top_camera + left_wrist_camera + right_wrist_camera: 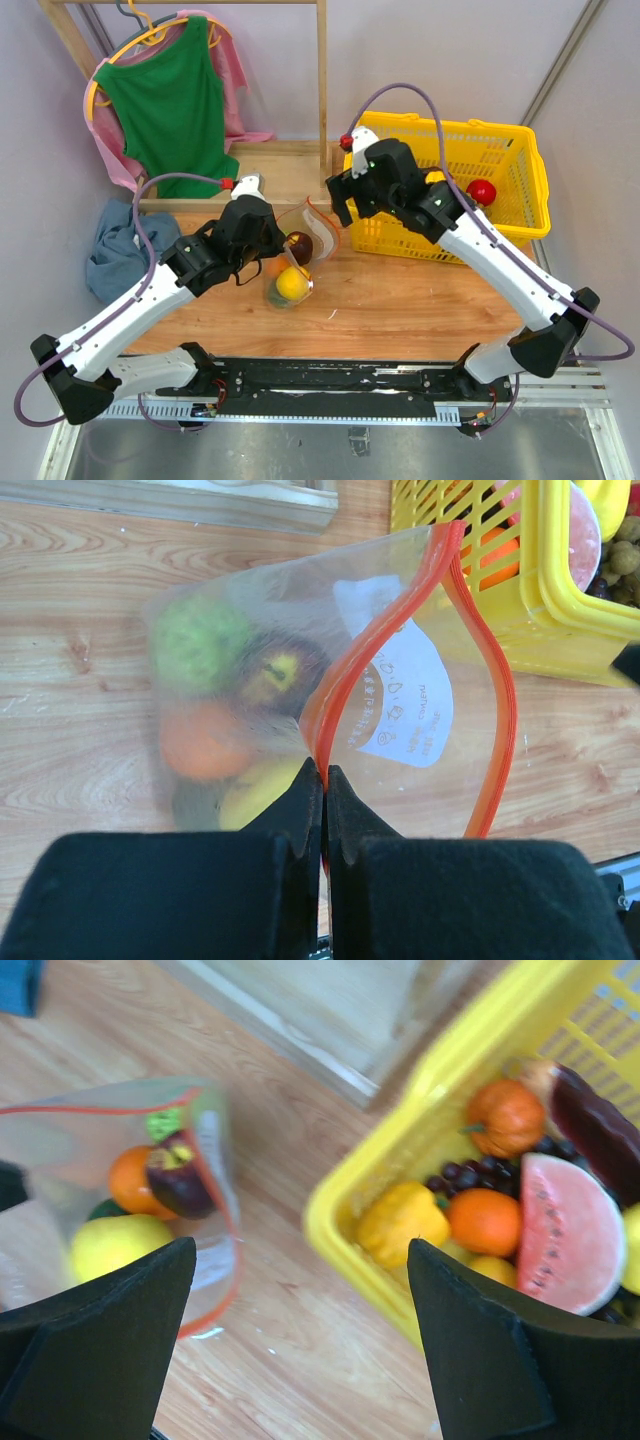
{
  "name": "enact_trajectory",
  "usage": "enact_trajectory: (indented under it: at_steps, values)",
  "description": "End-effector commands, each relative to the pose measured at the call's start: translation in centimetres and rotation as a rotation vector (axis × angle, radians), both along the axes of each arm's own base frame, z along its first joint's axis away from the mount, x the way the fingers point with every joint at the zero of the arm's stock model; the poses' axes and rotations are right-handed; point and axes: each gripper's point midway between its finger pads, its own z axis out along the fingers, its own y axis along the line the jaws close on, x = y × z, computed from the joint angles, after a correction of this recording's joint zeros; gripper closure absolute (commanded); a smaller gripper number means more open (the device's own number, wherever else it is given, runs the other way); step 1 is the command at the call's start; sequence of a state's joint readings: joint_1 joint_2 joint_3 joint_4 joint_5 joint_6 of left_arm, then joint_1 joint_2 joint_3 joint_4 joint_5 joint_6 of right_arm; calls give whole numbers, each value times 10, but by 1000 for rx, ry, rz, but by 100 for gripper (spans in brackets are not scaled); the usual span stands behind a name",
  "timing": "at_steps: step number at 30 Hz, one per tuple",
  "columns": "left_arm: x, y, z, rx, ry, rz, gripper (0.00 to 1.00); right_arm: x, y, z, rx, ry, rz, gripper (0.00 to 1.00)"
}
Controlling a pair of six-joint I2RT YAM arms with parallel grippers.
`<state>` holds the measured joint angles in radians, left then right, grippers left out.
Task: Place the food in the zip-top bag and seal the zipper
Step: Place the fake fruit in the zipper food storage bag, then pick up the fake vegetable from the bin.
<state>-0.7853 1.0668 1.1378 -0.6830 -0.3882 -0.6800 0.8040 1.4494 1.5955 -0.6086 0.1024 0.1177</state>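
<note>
The clear zip-top bag lies on the wooden table with its mouth open; it also shows in the left wrist view and the right wrist view. Inside are a yellow fruit, an orange one, a dark purple one and a green one. My left gripper is shut on the orange-red zipper strip at the bag's near edge. My right gripper is open and empty, above the table between the bag and the basket.
A yellow lattice basket at the back right holds more toy food: watermelon slice, oranges, yellow pepper, grapes, a red fruit. A wooden clothes rack with a green top stands behind. Blue cloth lies at the left.
</note>
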Motion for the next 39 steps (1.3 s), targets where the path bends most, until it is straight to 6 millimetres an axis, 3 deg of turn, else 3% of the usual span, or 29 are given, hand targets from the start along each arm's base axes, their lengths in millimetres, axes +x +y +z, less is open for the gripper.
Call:
enact_trajectory:
  at_steps: [1,6,13,23,29,39]
  values:
    - [4,6,9,-19,-37,25,100,18,-49,-4,-70,45,-112,13]
    - [4,4,8,-17,-35,13,100,43,-84,-22,-45,142,-230,13]
    - [4,4,10,-16,-43,12,100,71,-108,-77,6,337,-350,13]
    - [3,5,15,-25,-55,11,100,78,-86,-153,51,575,-371,9]
    - [1,6,18,-39,-60,9,100,78,-75,-181,104,642,-376,5]
    - [-1,4,14,-37,-41,2,100,83,-88,-228,81,684,-481,3]
